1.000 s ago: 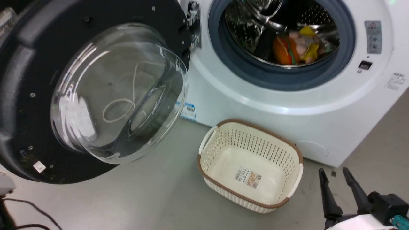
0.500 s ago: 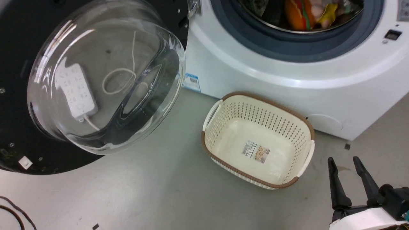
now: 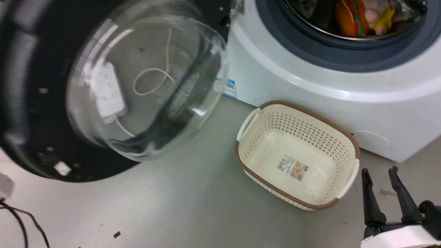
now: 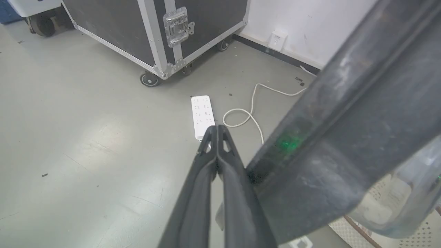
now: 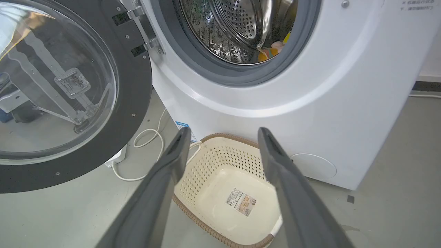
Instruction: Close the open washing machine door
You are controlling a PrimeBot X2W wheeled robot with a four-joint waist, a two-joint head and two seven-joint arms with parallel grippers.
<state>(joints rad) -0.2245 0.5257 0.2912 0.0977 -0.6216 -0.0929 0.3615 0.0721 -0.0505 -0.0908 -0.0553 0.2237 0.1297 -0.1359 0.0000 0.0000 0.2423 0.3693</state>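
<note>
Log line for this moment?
door open | left gripper shut, beside door rim | right gripper open, free | basket empty

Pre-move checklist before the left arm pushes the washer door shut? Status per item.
1. Latch: not ok, the washing machine door stands wide open.
2. Push shape: ok, the left tool is shut.
3. Contact with the door's rim: cannot tell; the left tool lies close beside it.
4. Opening free: ok, nothing over the grey seal where it shows; coloured items lie inside the drum.
5. Swing path: cannot tell whether the basket sits low enough.
6. Other arm: ok, the right tool is open, low beside the basket.
</note>
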